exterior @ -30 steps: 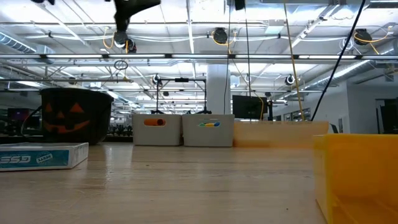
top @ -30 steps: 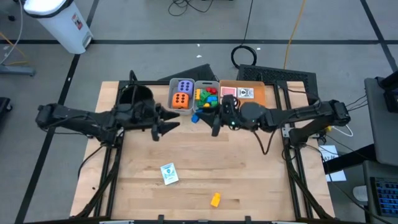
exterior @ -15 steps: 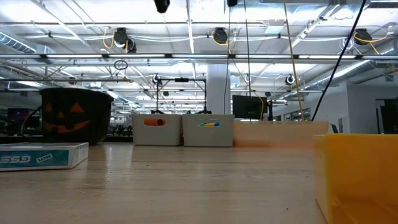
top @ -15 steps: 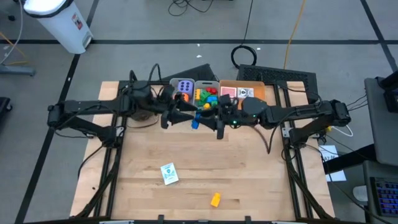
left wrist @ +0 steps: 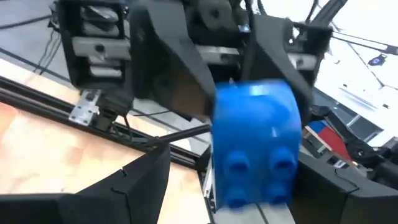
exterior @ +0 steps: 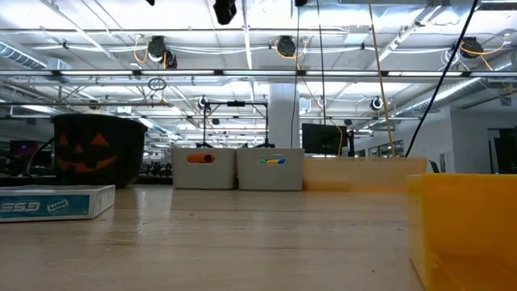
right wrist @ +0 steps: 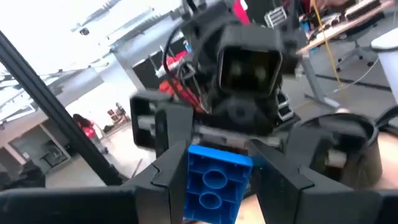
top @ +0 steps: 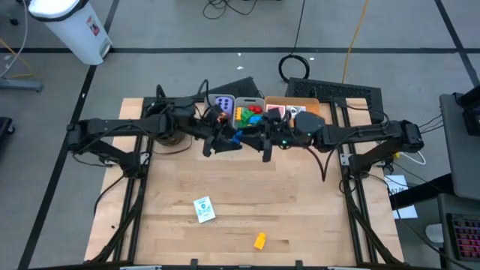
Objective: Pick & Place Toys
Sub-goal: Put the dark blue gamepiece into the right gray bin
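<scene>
Above the far middle of the wooden surface (top: 240,195), two dark robot arms meet over one blue brick (top: 235,138). The right hand (right wrist: 214,177) is closed on the brick, a finger on each side, hollow underside facing its camera. The left hand (left wrist: 230,180) faces it from the other side — its fingers stand apart around the same brick, and whether they press on it cannot be told.

Just behind the hands, along the far edge, two grey bins (top: 234,110) hold a purple die (top: 223,103) and a heap of coloured bricks (top: 249,114); beside them an orange tray (top: 311,114) carries cards (top: 285,112).

Near the front edge lie a small card (top: 203,208) and a yellow brick (top: 259,240). In the low view the card's side bears large letters. A black pumpkin-face bucket (exterior: 98,148) stands at the far left corner.
</scene>
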You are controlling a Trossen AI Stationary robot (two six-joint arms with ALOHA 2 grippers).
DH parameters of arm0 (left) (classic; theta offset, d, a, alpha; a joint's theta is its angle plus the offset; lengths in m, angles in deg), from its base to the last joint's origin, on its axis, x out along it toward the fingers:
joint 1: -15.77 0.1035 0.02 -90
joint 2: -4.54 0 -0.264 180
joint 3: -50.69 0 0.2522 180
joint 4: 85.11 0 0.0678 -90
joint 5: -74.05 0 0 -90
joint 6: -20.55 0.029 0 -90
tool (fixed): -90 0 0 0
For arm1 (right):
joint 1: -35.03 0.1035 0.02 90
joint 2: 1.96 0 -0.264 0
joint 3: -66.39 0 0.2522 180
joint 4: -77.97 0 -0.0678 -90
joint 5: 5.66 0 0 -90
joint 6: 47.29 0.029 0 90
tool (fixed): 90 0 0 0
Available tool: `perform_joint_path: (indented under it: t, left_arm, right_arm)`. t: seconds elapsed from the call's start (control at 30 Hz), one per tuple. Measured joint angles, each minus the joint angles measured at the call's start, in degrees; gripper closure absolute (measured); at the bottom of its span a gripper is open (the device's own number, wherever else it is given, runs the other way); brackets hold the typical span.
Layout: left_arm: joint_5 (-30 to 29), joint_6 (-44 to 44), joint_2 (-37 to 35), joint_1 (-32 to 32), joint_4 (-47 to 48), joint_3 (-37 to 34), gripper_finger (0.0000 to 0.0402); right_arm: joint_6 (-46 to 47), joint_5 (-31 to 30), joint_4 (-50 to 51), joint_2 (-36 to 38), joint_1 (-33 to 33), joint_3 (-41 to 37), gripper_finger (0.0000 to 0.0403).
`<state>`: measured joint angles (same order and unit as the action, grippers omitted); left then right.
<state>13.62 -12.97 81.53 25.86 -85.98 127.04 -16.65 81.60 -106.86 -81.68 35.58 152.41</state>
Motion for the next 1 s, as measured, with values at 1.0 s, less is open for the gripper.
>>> perform_joint_path:
  t: [1.0]
  left_arm:
    - [1.90, -0.69, -0.13, 2.53, -0.05, -0.02, 0.0119]
  right_arm:
    - [0.71, 2.79, 0.74, 0.96, -1.74, 0.01, 0.0269]
